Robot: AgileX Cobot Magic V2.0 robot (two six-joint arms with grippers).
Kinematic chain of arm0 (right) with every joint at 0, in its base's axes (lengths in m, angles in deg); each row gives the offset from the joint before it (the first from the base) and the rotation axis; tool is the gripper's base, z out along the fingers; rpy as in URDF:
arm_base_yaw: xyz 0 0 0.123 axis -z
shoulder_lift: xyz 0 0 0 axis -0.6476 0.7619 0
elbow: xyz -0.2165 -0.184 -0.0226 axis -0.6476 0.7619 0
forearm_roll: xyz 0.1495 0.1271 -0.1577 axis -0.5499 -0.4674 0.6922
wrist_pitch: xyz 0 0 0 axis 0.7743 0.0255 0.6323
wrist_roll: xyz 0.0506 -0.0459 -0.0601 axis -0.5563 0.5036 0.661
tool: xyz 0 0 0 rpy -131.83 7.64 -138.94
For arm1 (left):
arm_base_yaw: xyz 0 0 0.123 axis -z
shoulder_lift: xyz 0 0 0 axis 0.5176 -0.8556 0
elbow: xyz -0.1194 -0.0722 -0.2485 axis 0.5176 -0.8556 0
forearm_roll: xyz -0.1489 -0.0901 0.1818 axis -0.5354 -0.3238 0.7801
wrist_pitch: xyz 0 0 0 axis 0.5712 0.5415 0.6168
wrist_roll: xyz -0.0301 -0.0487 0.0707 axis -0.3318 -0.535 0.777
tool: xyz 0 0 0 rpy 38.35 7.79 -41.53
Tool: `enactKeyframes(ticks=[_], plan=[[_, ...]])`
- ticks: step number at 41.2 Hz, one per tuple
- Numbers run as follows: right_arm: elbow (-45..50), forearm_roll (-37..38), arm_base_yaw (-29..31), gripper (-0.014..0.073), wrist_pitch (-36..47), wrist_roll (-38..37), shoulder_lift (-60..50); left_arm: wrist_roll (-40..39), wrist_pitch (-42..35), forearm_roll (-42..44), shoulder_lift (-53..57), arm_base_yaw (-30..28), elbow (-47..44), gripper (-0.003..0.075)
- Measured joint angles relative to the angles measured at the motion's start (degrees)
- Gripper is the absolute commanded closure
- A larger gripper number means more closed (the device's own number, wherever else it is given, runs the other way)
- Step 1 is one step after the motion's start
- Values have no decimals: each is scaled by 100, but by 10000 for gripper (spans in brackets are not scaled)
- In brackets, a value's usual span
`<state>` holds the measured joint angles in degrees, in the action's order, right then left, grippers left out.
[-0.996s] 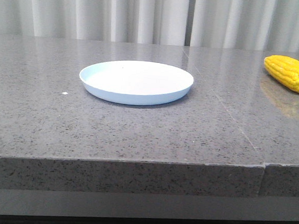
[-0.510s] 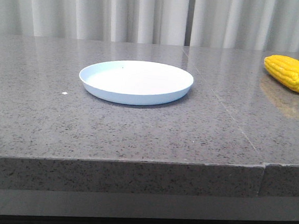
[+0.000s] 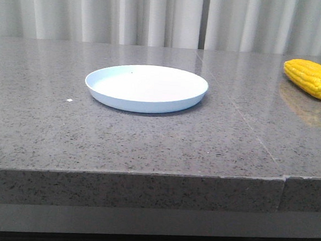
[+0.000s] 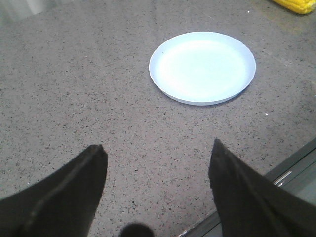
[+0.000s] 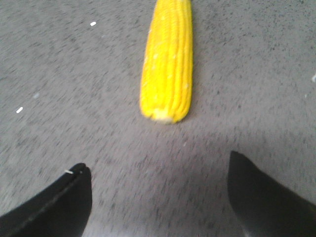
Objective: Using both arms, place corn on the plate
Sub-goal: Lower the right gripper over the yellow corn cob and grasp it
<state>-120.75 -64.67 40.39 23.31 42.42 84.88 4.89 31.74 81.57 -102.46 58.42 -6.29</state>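
The front view sits low, just off the near edge of the worktop [image 3: 147, 147], facing forward toward the curtain [image 3: 157, 15] behind the far edge. The left wrist view looks down steeply from above, between the spread fingers of the left end effector [image 4: 155, 187], and shares the plate [image 3: 146, 88] and a sliver of corn [image 3: 312, 79] with the front view. The right wrist view hangs much nearer the surface, its end effector [image 5: 158, 197] framing the corn lengthwise.

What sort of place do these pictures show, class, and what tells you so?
Probably a staged test bench rather than a working kitchen: a grey speckled stone countertop backed by plain pale curtains, holding only a plate and a corn cob.
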Motion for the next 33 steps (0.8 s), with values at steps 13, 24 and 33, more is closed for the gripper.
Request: enactKeyframes(ticks=[13,24,33], plan=[[-1496,11,15,-1,56,0,2093,0,0,0,0,0,0,280],[-2377,11,15,16,89,0,3262,0,0,0,0,0,0,280],[-2545,11,15,319,53,0,3519,0,0,0,0,0,0,280]])
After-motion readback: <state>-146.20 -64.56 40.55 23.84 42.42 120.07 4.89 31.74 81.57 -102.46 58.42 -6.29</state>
